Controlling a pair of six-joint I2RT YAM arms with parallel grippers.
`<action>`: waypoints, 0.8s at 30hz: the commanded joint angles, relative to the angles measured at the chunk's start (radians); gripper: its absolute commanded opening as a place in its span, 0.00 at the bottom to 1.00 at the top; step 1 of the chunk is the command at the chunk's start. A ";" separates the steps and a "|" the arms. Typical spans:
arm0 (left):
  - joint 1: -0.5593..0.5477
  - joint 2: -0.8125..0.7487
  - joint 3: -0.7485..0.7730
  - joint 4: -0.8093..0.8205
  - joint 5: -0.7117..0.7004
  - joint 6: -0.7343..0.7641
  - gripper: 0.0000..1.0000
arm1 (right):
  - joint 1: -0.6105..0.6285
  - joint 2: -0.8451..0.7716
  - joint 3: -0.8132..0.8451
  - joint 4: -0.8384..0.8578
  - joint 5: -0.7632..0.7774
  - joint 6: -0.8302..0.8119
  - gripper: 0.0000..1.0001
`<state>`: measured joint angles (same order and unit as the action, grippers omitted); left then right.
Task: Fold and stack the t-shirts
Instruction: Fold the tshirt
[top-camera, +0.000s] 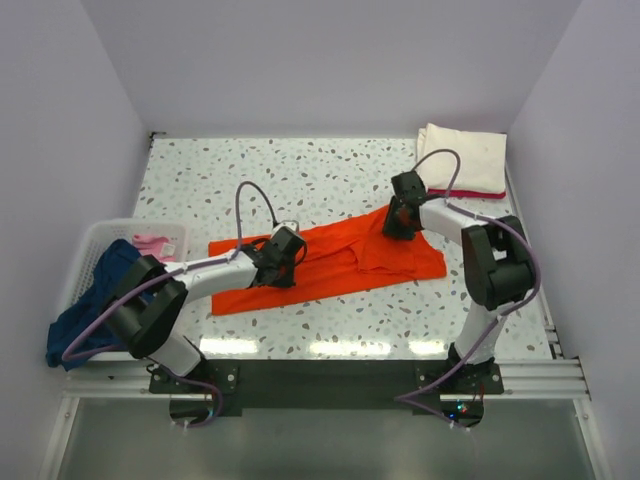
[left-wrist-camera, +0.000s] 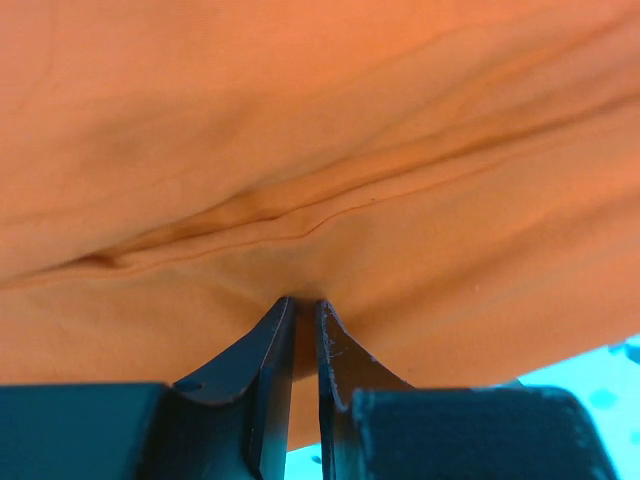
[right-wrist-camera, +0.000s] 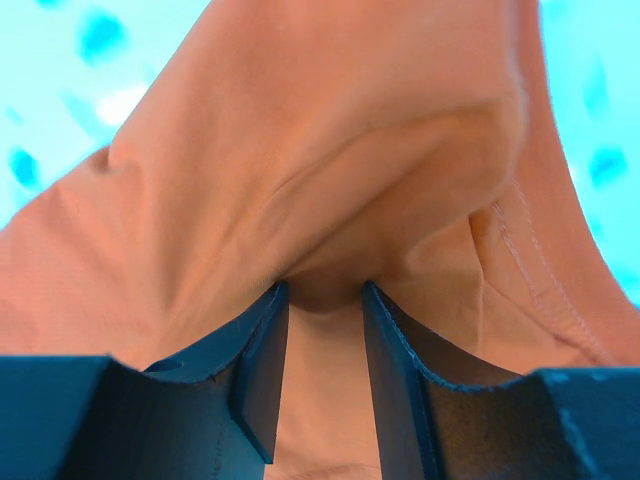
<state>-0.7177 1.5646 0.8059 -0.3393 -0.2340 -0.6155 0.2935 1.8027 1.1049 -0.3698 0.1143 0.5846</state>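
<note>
Orange t-shirt (top-camera: 330, 262) is lying as a long flat strip across the middle of the bench (top-camera: 300, 170), slanting from near-left to far-right. Left jaws are pinching a thin ridge of it toward the strip's left part, tips almost together with cloth between. Right jaws are part open over a thicker bunch at the right end, with a wider gap and fabric puckering into it.

Risks, as a judgement:
- Left bite is looking shallow, so the cloth may slip out if the arms lift unevenly or pull apart.
- Right bunch may be taking in several layers, so a fold could drag the underlayer and crease it.
- Swinging right risks nudging the folded cream-white shirt (top-camera: 462, 160).

Basket (top-camera: 100, 235) with the navy shirt (top-camera: 90, 310) is sitting close to the strip's left end.
</note>
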 joint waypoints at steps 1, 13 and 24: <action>-0.046 -0.021 -0.040 -0.015 0.085 -0.096 0.18 | 0.016 0.110 0.133 0.003 0.025 -0.068 0.40; -0.140 0.155 0.022 0.256 0.281 -0.286 0.18 | 0.075 0.668 0.896 -0.199 -0.039 -0.310 0.41; -0.141 0.451 0.373 0.408 0.420 -0.308 0.22 | 0.107 0.914 1.336 -0.138 -0.156 -0.451 0.64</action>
<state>-0.8539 1.9663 1.1126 0.0643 0.1402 -0.9142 0.4007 2.6640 2.4252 -0.5064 0.0216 0.1837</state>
